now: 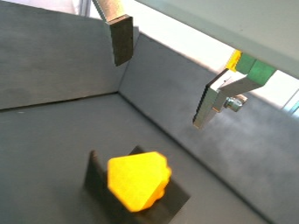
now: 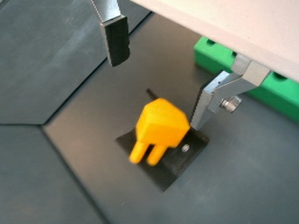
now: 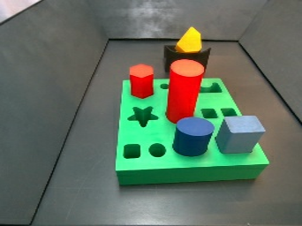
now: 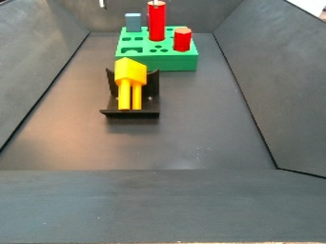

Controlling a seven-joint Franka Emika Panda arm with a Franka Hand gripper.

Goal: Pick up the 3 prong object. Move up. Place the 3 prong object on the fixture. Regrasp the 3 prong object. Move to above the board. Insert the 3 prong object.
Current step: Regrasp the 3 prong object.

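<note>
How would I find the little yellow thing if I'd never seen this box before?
Start at the big green board with red and blue pegs. On the dark floor just beside it sits the small black fixture, and the 3 prong object rests on it, under the open gripper, whose jaws touch nothing. It is the only yellow-orange piece, with short prongs.

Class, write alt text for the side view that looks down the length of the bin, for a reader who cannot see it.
A yellow 3 prong object rests on the dark fixture on the bin floor, prongs toward the camera. Behind it the green board carries a tall red cylinder, a red peg and a grey-blue cube. The claw is out of view.
</note>
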